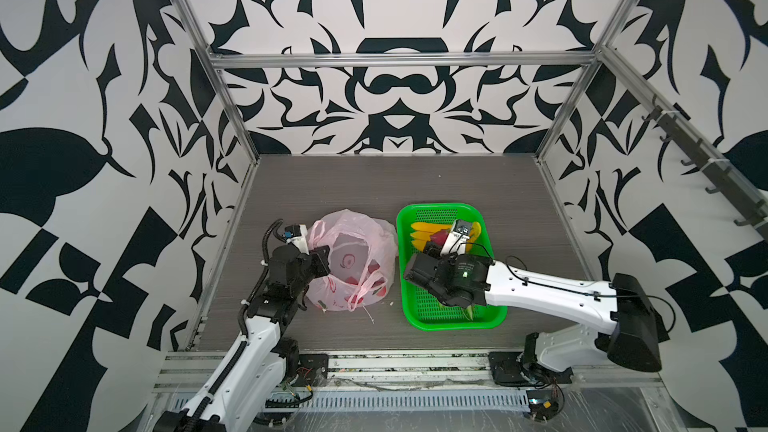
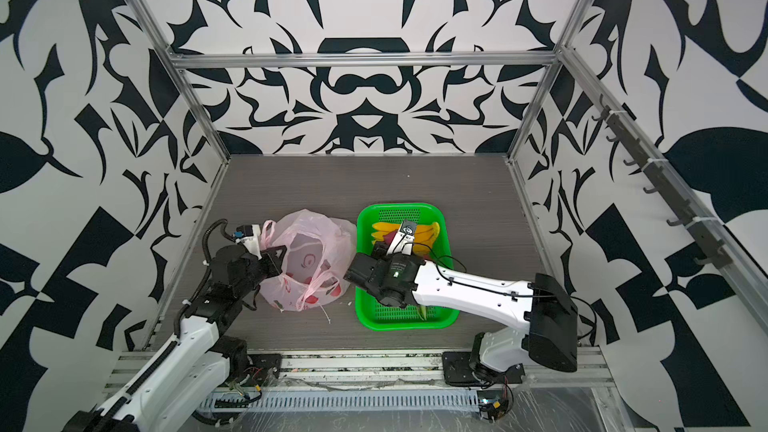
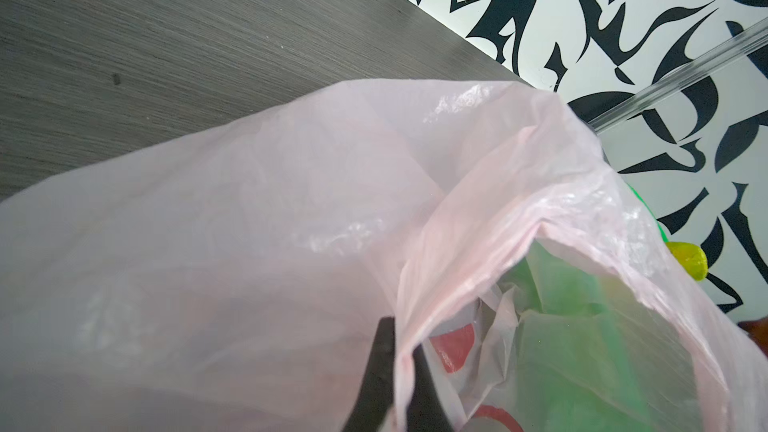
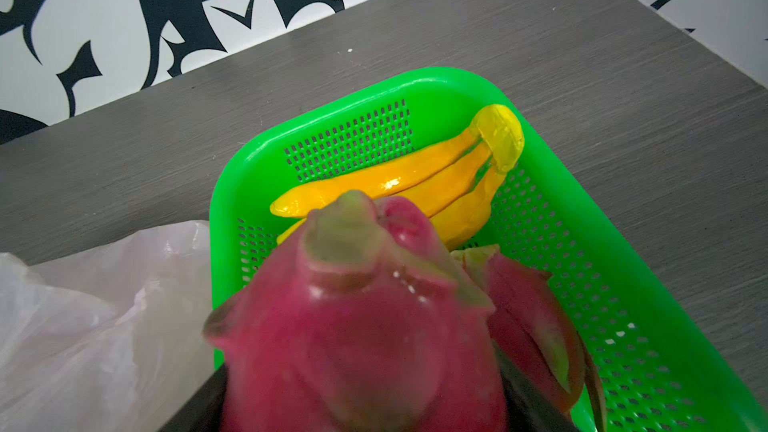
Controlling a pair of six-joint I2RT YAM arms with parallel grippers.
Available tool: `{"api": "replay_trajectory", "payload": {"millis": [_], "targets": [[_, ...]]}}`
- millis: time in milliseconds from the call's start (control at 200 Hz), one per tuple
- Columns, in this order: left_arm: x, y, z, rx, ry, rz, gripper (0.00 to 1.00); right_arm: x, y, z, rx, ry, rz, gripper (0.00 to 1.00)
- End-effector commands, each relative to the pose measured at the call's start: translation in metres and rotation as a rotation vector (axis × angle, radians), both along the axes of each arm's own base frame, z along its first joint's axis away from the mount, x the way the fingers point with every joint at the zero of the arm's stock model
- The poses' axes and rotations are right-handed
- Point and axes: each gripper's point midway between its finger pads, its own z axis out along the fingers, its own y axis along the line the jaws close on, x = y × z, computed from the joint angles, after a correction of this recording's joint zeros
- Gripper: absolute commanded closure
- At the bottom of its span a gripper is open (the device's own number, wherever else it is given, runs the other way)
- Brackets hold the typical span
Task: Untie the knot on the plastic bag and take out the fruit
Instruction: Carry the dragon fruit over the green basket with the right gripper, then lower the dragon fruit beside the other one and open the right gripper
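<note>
The pale pink plastic bag (image 1: 357, 234) (image 2: 316, 234) sits left of centre on the grey table, its mouth gaping. My left gripper (image 1: 321, 252) (image 3: 401, 338) is shut on the bag's rim (image 3: 415, 284) at its left side. The knot does not show in any view; loose handle loops (image 1: 365, 284) hang over the bag's front. My right gripper (image 1: 455, 236) (image 4: 365, 401) is shut on a magenta dragon fruit (image 4: 365, 326) (image 1: 437, 238) (image 2: 390, 238), held above the green basket. Yellow bananas (image 1: 428, 228) (image 2: 382, 228) (image 4: 415, 184) lie in the basket's far end.
The green perforated basket (image 1: 401, 243) (image 2: 360, 243) (image 4: 374, 85) stands right of the bag, nearly touching it. Red patches (image 1: 376, 280) show through the bag; I cannot tell print from fruit. Aluminium frame posts and patterned walls box in the table. A white scrap (image 1: 368, 315) lies before the bag.
</note>
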Motion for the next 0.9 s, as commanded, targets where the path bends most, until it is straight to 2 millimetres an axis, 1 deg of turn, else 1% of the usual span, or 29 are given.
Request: {"api": "replay_trajectory", "payload": {"millis": [0,235,615,895], "targets": [[-0.001,0.0,0.0,0.002,-0.004,-0.006,1.0,-0.002,-0.007,-0.005,0.016,-0.013,-0.042,0.83],[-0.001,0.0,0.001,0.006,-0.002,-0.007,1.0,-0.004,-0.005,-0.024,0.027,0.012,-0.052,0.83],[-0.004,0.0,0.001,0.013,-0.001,-0.01,1.0,-0.005,-0.005,-0.045,0.022,0.032,-0.074,0.83],[-0.006,0.001,0.0,0.015,0.004,-0.01,1.0,-0.008,-0.008,-0.058,0.018,0.054,-0.088,0.8]]}}
